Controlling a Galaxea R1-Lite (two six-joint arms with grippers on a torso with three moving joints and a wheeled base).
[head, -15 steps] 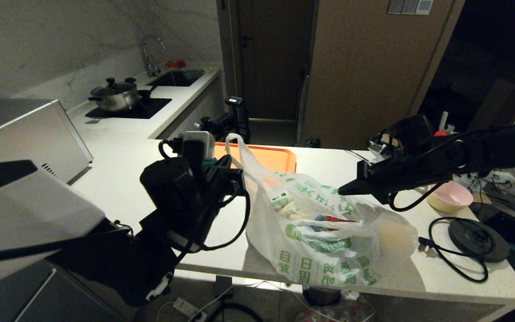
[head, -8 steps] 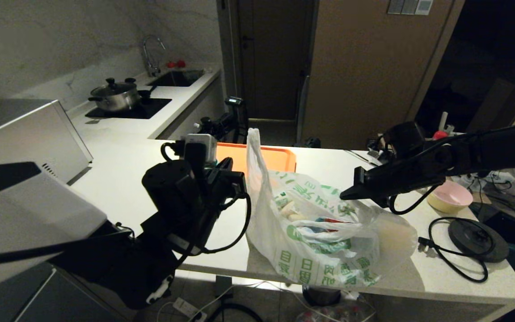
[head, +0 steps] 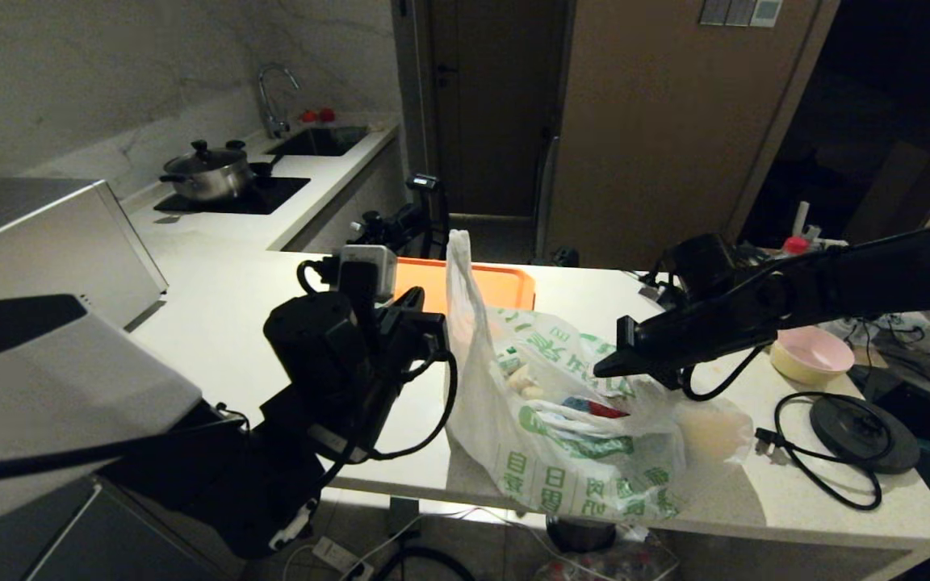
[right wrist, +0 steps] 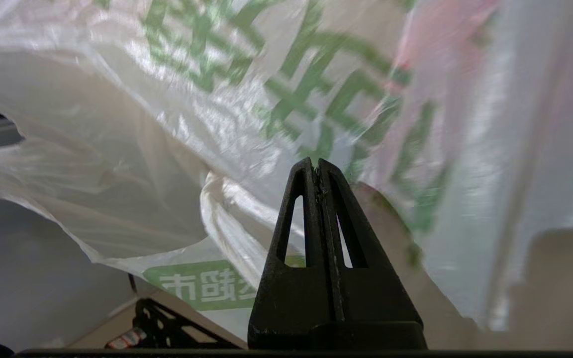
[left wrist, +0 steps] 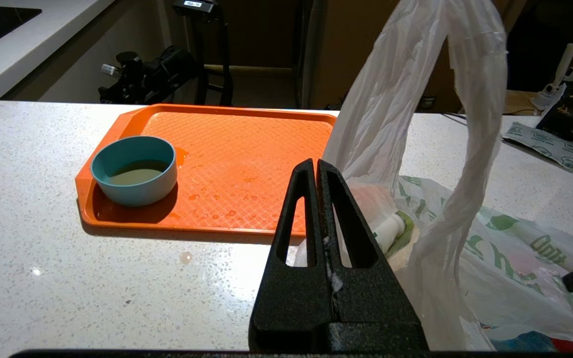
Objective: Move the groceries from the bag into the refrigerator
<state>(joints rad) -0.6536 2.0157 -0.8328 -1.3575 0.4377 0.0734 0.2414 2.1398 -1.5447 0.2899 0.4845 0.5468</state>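
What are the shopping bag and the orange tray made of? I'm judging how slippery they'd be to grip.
The bag looks like thin, glossy plastic film: translucent, crinkled, its handle twisted. The orange tray seems rigid moulded plastic, with a raised rim and cross-hatched floor.

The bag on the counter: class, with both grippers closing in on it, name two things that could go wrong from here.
1. The bag bulges over the counter's front edge; a tug could tip it off.
2. The left gripper and right gripper both have shut jaws, so they may only push the thin plastic, tearing it or spilling the groceries.
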